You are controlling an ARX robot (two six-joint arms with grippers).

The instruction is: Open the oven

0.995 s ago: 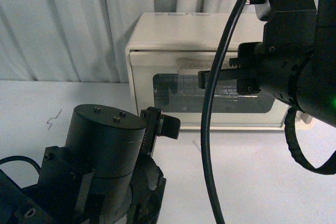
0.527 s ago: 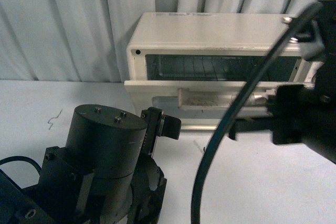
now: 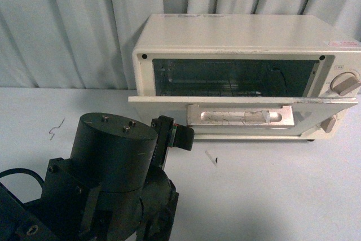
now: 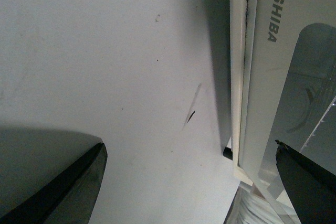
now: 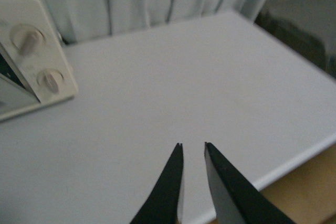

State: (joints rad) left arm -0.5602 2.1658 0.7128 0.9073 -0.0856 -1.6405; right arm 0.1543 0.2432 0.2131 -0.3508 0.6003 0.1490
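The cream-white oven stands at the back of the table in the front view. Its glass door hangs down about level, with the flat beige handle showing under it. The wire rack shows inside, and two round knobs sit on the right. My left gripper is open and empty, low beside the oven's door. My right gripper is slightly open and empty over bare table, well away from the oven. The right arm is out of the front view.
My left arm fills the lower left of the front view. A grey curtain hangs behind the white table. The table's edge lies close to the right gripper. Small dark marks lie on the table.
The oven door went from closed to fully down. The right arm, which was at the handle, pulled away and left the front view. The left arm has not moved.
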